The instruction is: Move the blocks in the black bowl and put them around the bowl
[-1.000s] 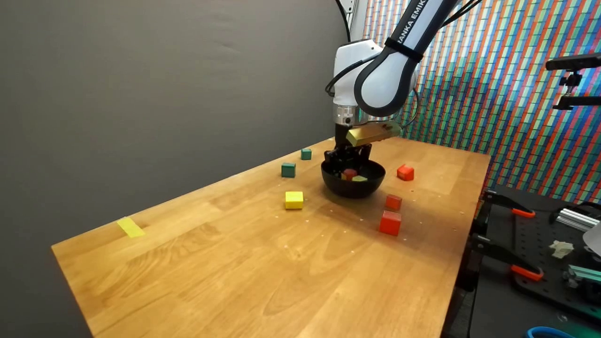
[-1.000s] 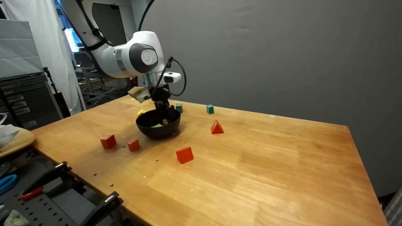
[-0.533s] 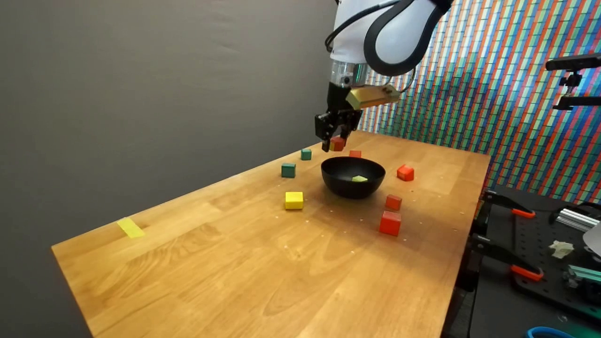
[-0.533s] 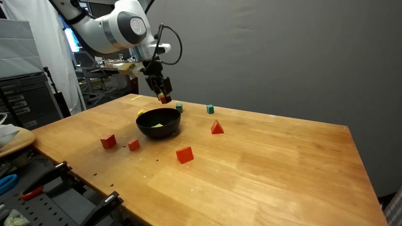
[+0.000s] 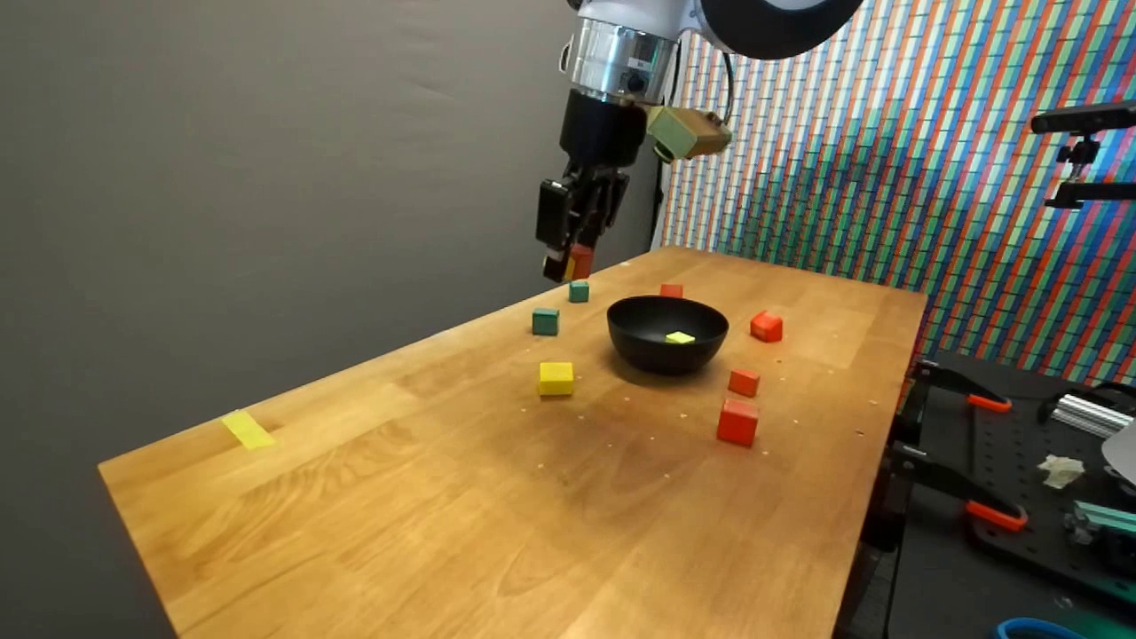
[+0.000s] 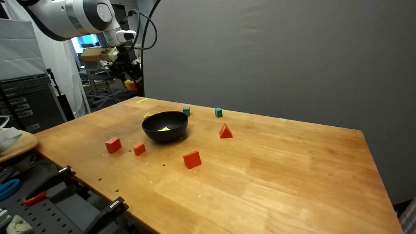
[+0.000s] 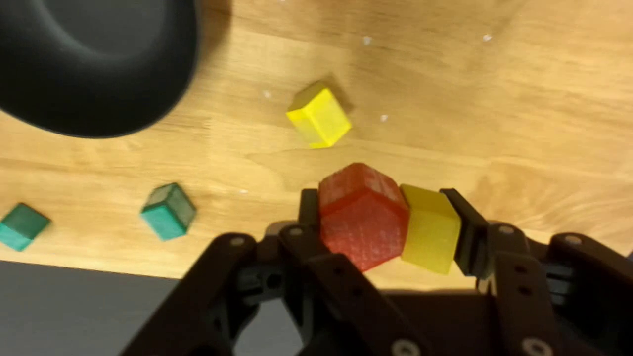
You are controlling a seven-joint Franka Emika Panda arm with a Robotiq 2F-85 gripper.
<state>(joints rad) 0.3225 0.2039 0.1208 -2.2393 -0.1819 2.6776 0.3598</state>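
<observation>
A: Please, what do the jaws have between them?

B: In the wrist view I see there a red block (image 7: pixel 363 222) and a yellow block (image 7: pixel 431 228), touching side by side. The jaws are closed upon this pair.

A: And where is the pair, if we take the black bowl (image 5: pixel 667 353) as our landmark?

B: In both exterior views it hangs in the air, higher than the bowl and to the left of it.

A: Does something lie in the bowl?

B: Yes, a pale yellow block (image 5: pixel 680 337) lies inside. Its whole form I cannot tell.

A: And what is around the bowl, on the table (image 5: pixel 461 515)?

B: In an exterior view, to the left of the bowl, there are a bright yellow block (image 5: pixel 556 380), a nearer green block (image 5: pixel 545 322) and a farther green block (image 5: pixel 579 292). In front of the bowl, toward the right, I find a small red block (image 5: pixel 744 382), and near it a bigger red block (image 5: pixel 737 422). To the right of the bowl is one further red block (image 5: pixel 766 327). In an exterior view I see also a red pyramid (image 6: pixel 225 132), to the right of the bowl and well apart from it.
</observation>
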